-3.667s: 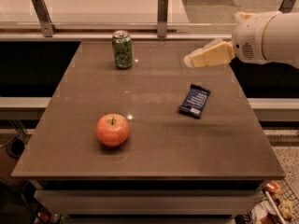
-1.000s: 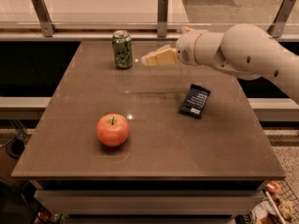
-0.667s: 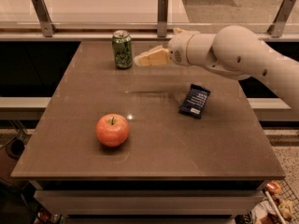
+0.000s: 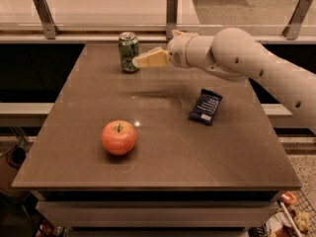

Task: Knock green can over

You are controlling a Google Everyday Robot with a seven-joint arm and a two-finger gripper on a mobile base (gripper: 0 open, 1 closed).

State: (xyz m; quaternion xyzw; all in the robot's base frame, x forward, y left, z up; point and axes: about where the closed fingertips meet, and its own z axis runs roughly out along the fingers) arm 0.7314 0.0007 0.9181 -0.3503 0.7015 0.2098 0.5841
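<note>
The green can (image 4: pixel 128 52) with pale markings and a silver top stands upright at the far left-centre of the brown table (image 4: pixel 163 147). My gripper (image 4: pixel 140 60) reaches in from the right at the end of the white arm (image 4: pixel 247 58). Its cream tip is right at the can's right side, at about mid-height; I cannot tell whether they touch.
A red apple (image 4: pixel 119 137) sits at the front left of the table. A dark blue snack packet (image 4: pixel 206 106) lies right of centre, under the arm. A glass railing with metal posts (image 4: pixel 171 14) runs behind the table's far edge.
My gripper has moved steadily left across the back of the table, from well right of the can to right beside it. The can, apple and packet have not moved.
</note>
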